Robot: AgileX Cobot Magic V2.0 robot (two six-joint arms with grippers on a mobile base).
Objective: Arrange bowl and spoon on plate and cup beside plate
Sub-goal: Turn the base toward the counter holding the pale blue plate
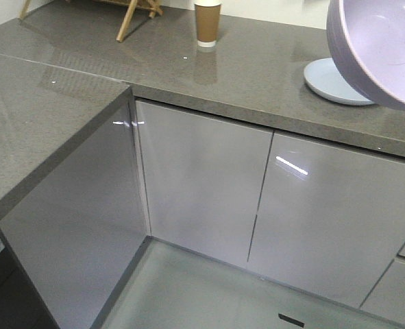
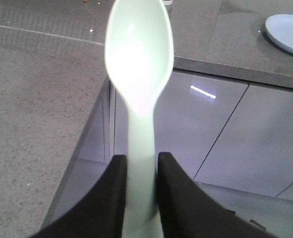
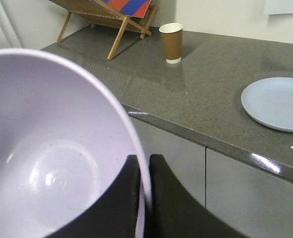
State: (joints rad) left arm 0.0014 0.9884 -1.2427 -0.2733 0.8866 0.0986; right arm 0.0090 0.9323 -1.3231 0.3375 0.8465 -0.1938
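Observation:
My left gripper (image 2: 140, 163) is shut on the handle of the mint-green spoon (image 2: 139, 59), which points away from me over the cabinet corner. My right gripper (image 3: 144, 166) is shut on the rim of the lavender bowl (image 3: 47, 153), one finger inside and one outside. The bowl (image 1: 384, 48) hangs tilted at the top right of the front view, in front of the pale blue plate (image 1: 329, 82). That plate (image 3: 277, 101) lies flat on the counter. The brown paper cup (image 1: 207, 24) stands upright at the back of the counter, apart from the plate.
The grey L-shaped counter (image 1: 243, 68) runs along the back and the left side over glossy cabinet doors (image 1: 202, 185). A wooden folding stand (image 3: 111, 20) sits at the back left, beyond the cup (image 3: 171, 42).

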